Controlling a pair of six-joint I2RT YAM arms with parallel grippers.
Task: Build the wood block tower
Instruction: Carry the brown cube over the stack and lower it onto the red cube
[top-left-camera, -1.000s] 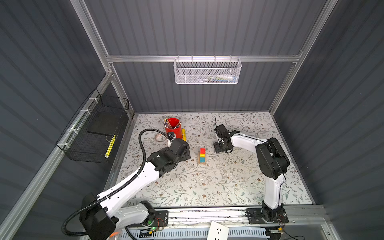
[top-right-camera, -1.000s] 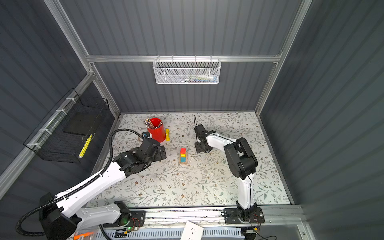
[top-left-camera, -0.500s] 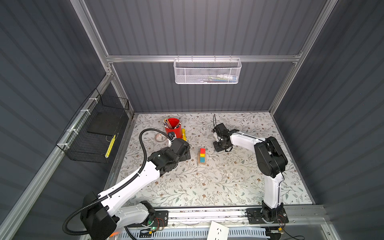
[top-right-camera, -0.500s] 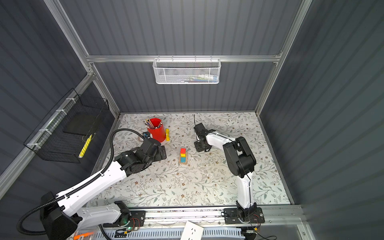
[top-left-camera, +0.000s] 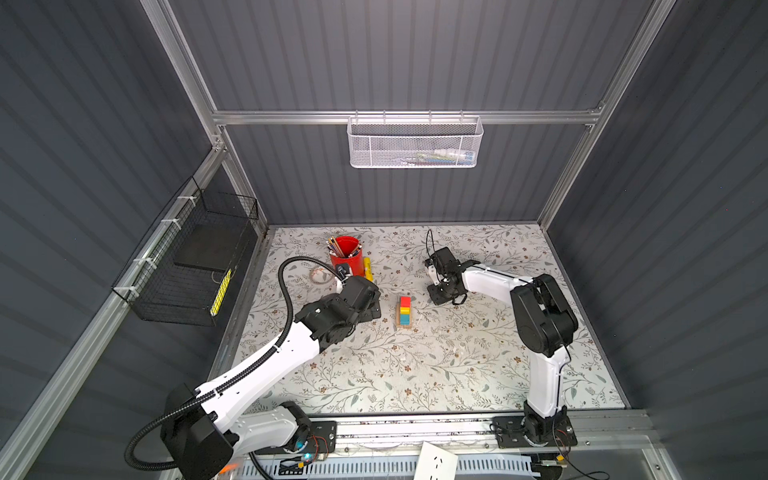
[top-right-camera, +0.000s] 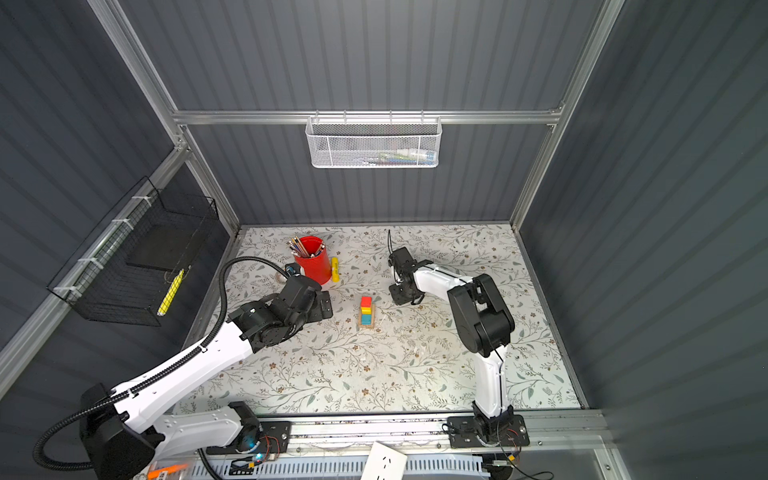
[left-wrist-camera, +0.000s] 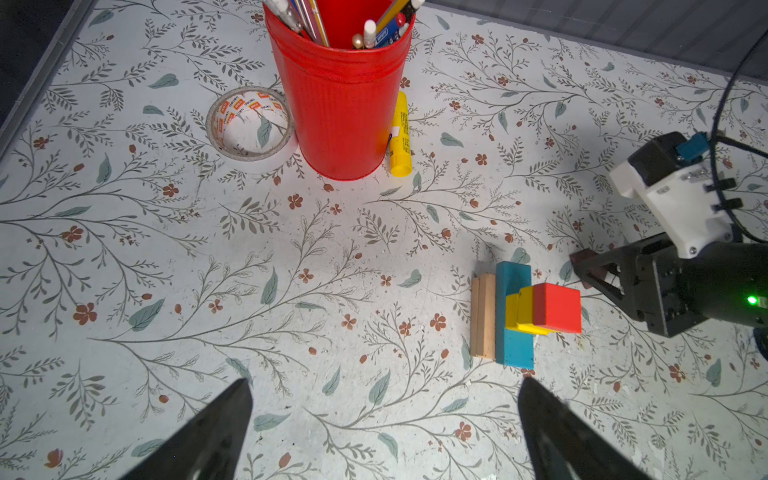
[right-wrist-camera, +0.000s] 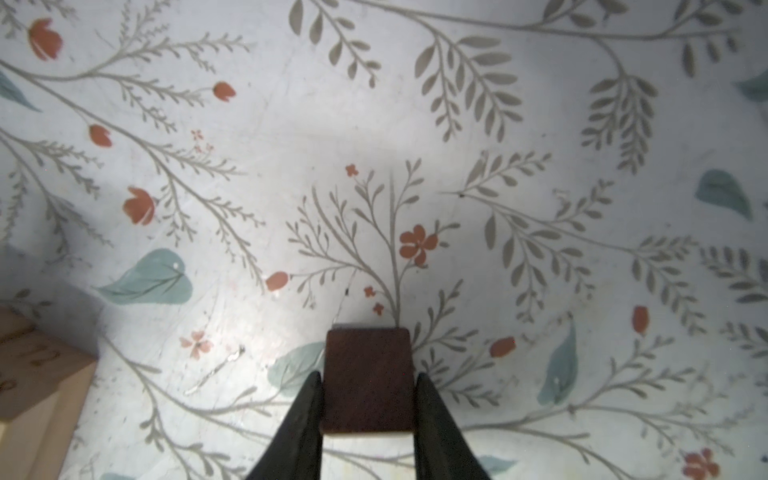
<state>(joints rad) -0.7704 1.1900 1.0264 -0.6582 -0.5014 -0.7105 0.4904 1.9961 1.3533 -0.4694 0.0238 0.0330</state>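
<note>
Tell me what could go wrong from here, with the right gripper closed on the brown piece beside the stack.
1. The right gripper holds the dark brown piece only partway along its sides, so it may pivot or slip when lifted.
2. The red cube tops a narrow stack of yellow cubes on the blue plank. A hard or off-centre placement could topple it.
</note>
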